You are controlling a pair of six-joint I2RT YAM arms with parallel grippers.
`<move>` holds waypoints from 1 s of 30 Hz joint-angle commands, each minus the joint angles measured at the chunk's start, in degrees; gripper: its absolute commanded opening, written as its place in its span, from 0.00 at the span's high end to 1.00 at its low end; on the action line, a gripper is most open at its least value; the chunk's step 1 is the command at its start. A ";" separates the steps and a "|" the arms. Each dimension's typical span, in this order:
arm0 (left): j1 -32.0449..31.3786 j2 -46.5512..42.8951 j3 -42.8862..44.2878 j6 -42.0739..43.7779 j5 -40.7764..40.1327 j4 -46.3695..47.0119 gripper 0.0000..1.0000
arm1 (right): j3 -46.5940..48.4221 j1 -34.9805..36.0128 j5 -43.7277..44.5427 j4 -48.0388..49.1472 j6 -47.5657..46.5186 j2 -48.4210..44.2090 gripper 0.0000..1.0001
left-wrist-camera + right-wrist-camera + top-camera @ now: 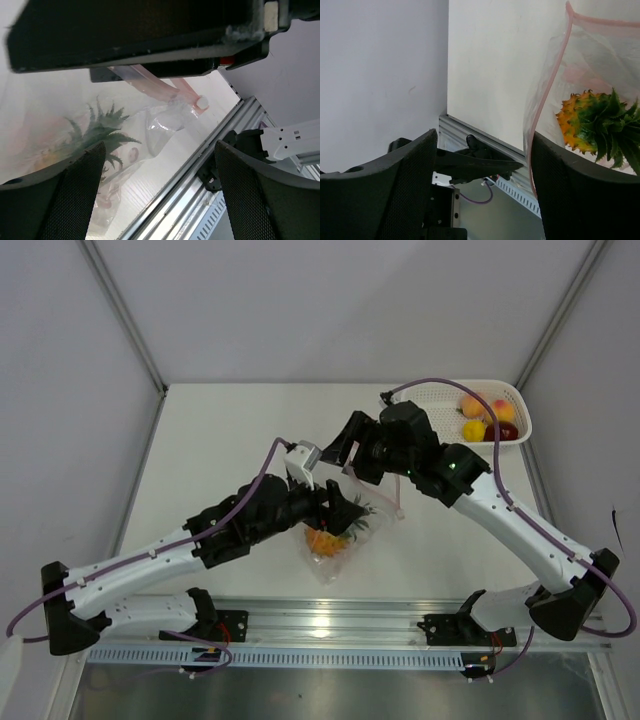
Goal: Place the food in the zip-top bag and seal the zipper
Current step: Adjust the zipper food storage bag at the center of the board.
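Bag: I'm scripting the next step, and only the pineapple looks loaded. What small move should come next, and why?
Probably swing the right gripper, open and empty, over to the basket for another fruit. The pineapple sits inside the bag, but the peaches, lemon and apple lie in the basket, on that gripper's side.

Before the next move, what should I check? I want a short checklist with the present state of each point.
1. The pineapple is in the zip-top bag: ok.
2. Other fruits bagged: not ok; the peaches, lemon-like fruit and apple lie in the basket.
3. The zipper sealed: not ok; the mouth looks open.
4. The left gripper open: ok.
5. The right gripper open, beside the bag's edge: ok.
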 commanded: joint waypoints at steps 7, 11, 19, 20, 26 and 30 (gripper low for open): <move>0.48 -3.58 0.66 -1.85 -5.90 -6.59 0.12 | -4.71 -3.05 -2.91 -0.77 -2.51 -5.46 0.25; 1.00 -6.47 -1.53 -1.50 -5.81 -5.72 0.12 | -8.50 -3.84 0.34 -1.74 -2.42 -8.36 0.25; 1.88 -5.96 -2.68 -1.85 -3.35 -5.72 0.12 | -16.32 -11.03 1.32 -5.26 -4.70 -14.52 0.25; 2.06 -5.78 -2.51 -1.85 -3.00 -5.63 0.12 | -17.81 -12.09 -0.17 -5.26 -5.14 -14.96 0.25; 3.28 -2.88 -0.31 -1.41 -0.28 -7.91 0.12 | -19.75 -16.58 -2.38 -10.60 -9.45 -17.86 0.25; 3.90 -2.27 -0.04 -0.62 1.66 -8.26 0.13 | -23.35 -16.76 -5.00 -13.16 -9.72 -21.02 0.25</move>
